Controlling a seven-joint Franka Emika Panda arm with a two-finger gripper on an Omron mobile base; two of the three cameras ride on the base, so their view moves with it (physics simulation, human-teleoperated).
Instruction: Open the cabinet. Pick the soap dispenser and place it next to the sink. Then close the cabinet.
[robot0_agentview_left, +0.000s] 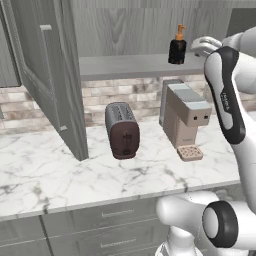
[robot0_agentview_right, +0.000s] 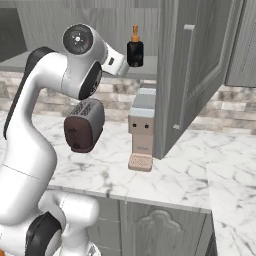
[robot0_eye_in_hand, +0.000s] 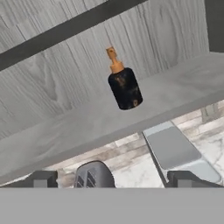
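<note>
Right up against the lens, the robot's white arm (robot0_agentview_right: 35, 150) hogged the whole left side of the right base view and the lower right of the left base view, bending up toward the cabinet. After that, the biggest thing going was the cabinet (robot0_agentview_left: 125, 30) itself, grey wood-grain, with both doors hanging open: one door (robot0_agentview_left: 50, 75) swung out across the upper left of the left base view, the other door (robot0_agentview_right: 192, 70) stood in the upper right of the right base view, each with a slim vertical bar handle. Below it ran the white marble counter (robot0_agentview_left: 60, 175) with grey drawer fronts (robot0_agentview_left: 110, 220) under its front edge and a brick backsplash behind. On the counter stood a beige-pink coffee machine with a grey top near the frame's center right, and just left of it, apart from it, a dark toaster (robot0_agentview_left: 122, 131). The soap dispenser (robot0_eye_in_hand: 124, 85), black with an orange pump, was sitting upright on the cabinet's shelf (robot0_agentview_left: 125, 66), upper middle of the hand view, right above the coffee machine. The gripper (robot0_eye_in_hand: 111, 179) had its two dark fingertips (robot0_eye_in_hand: 41, 179) spread wide at the bottom of the hand view, nothing between them, well short of the bottle.
</note>
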